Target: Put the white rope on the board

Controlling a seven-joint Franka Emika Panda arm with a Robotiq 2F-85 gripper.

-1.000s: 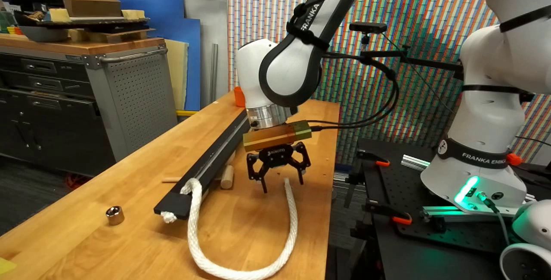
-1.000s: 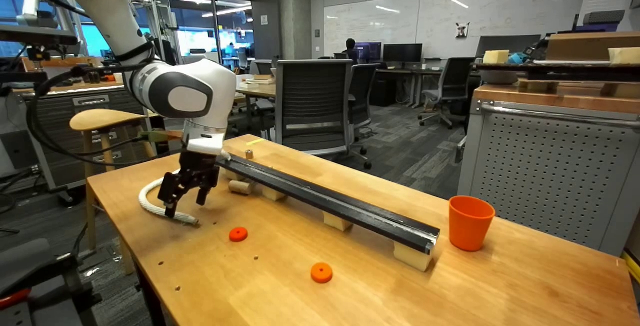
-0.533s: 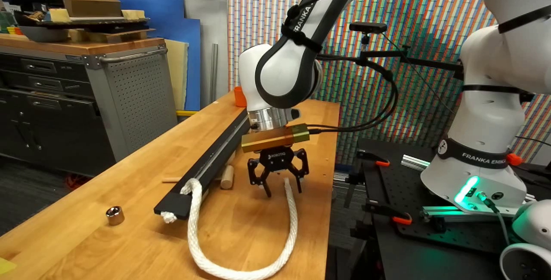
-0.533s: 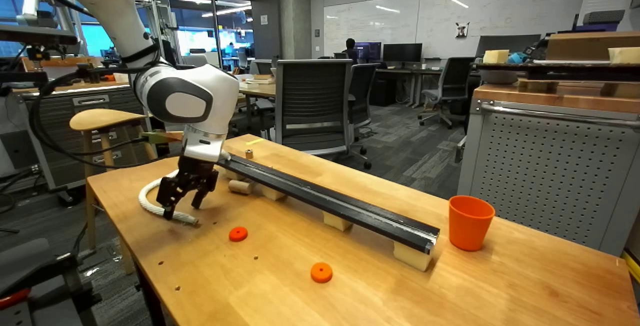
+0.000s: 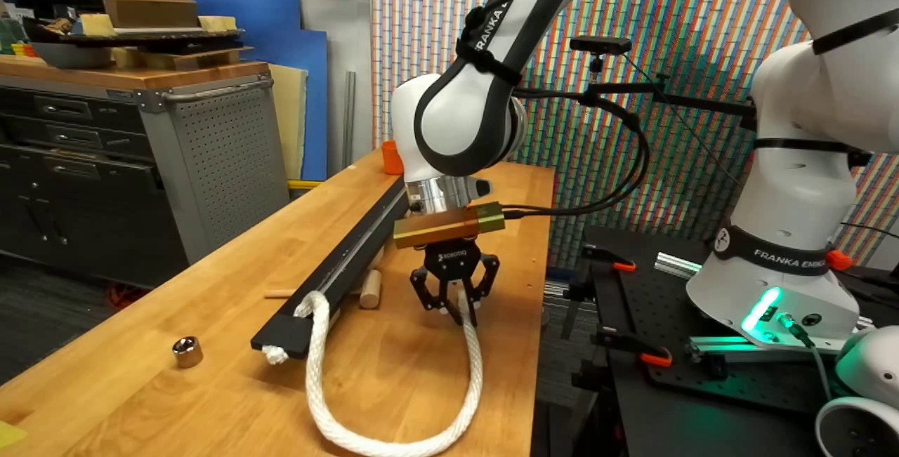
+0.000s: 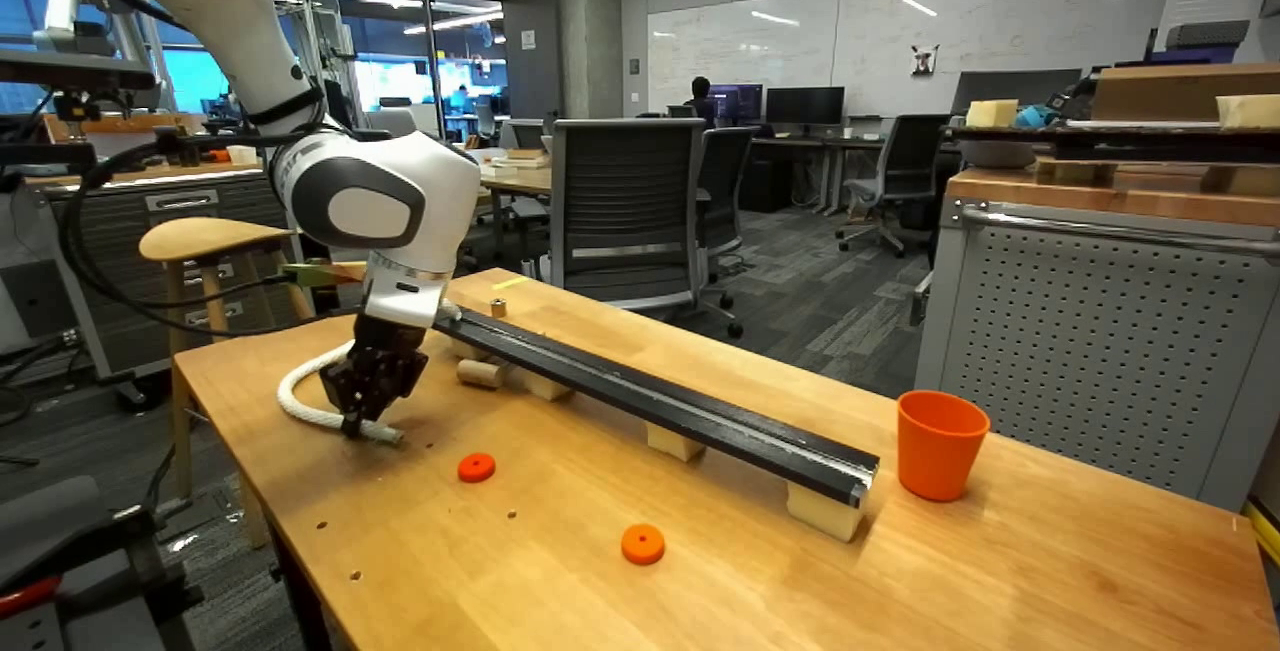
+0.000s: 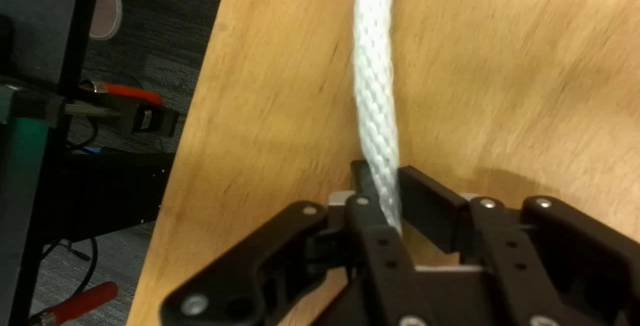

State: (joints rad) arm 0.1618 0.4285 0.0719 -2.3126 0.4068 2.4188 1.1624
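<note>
The white rope point(image 5: 316, 380) makes a U-shaped loop on the wooden table. One end of it lies over the near end of the black board point(image 5: 351, 257), and a white tip point(image 5: 275, 354) pokes out beside that end. My gripper point(image 5: 463, 320) points down at the rope's free end, on the opposite side of the loop. In the wrist view the rope point(image 7: 374, 65) runs between the two fingers, and the gripper point(image 7: 382, 172) has closed around it. A short stub of rope point(image 6: 385, 433) sticks out past the fingertips in an exterior view.
Wooden blocks point(image 6: 825, 513) prop up the board. A wooden dowel point(image 5: 371, 288) lies beside it, and a metal nut point(image 5: 187, 352) stands across from it. Elsewhere on the table are an orange cup point(image 6: 940, 446), a red disc point(image 6: 477, 467) and an orange disc point(image 6: 643, 544).
My gripper has come down a little, and its fingers have closed from wide apart onto the rope near its free end. That stretch of rope has shifted slightly toward the board.
</note>
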